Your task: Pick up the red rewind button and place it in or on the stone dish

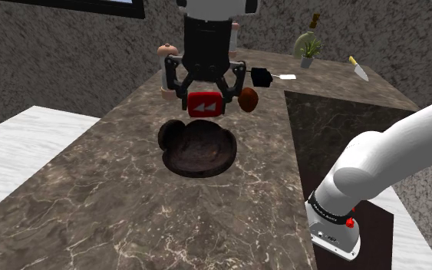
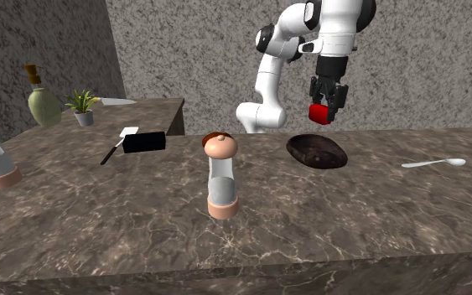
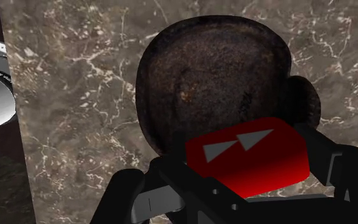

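Between the jaws, clenched on its two sides, hangs the red rewind button (image 1: 207,104), its face with the double white arrows turned outward. The grip runs across its edges and leaves its underside free. I judge I have it held high like this to carry it clear of the rim of the stone dish (image 1: 197,149), a dark brown, rough bowl lying almost straight beneath. From the second exterior view I can see open air between button and dish. The dish holds nothing, so its whole hollow is free to take the button, and it rests toward the middle of the marbled brown desk (image 1: 114,222). Farther out, a shaker (image 2: 221,176) stands near the desk's edge opposite the arm and a spoon (image 2: 433,163) lies well apart from the dish. To my eye neither blocks a straight descent.
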You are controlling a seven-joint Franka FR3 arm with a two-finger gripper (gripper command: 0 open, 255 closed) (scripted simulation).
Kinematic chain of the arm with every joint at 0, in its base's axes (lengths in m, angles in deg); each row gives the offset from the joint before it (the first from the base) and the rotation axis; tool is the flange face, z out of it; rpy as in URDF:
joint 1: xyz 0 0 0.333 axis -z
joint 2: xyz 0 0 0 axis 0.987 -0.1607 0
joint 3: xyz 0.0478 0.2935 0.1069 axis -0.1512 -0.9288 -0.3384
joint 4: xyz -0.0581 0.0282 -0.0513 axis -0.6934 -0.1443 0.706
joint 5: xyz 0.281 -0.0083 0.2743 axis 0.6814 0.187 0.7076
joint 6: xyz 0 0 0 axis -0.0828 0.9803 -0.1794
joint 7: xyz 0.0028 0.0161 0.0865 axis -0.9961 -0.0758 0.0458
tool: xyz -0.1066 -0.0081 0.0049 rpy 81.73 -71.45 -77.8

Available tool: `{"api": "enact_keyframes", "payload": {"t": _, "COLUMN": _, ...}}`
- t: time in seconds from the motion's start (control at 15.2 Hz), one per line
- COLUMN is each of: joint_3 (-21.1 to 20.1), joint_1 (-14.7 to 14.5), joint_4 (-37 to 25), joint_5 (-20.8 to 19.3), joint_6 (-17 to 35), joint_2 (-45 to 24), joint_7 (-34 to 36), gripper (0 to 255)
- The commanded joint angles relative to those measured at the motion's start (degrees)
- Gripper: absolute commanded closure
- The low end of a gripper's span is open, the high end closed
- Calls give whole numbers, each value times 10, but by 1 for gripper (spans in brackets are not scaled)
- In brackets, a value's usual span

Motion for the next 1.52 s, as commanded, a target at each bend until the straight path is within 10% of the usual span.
{"api": "enact_keyframes", "payload": {"t": 0.0, "joint_3": -1, "joint_1": -1, "joint_4": 20, "joint_5": 3, "joint_6": 16, "joint_2": 4, "joint_7": -2, "gripper": 255}}
{"api": "enact_keyframes", "payload": {"t": 0.92, "joint_3": -4, "joint_1": -6, "joint_4": 73, "joint_5": 10, "joint_6": 59, "joint_2": 15, "joint_7": -8, "gripper": 255}}
{"api": "enact_keyframes", "payload": {"t": 0.99, "joint_3": -4, "joint_1": -6, "joint_4": 73, "joint_5": 10, "joint_6": 59, "joint_2": 15, "joint_7": -8, "gripper": 0}}
{"api": "enact_keyframes", "payload": {"t": 1.45, "joint_3": -1, "joint_1": -2, "joint_4": 27, "joint_5": 4, "joint_6": 22, "joint_2": 6, "joint_7": -3, "gripper": 0}}
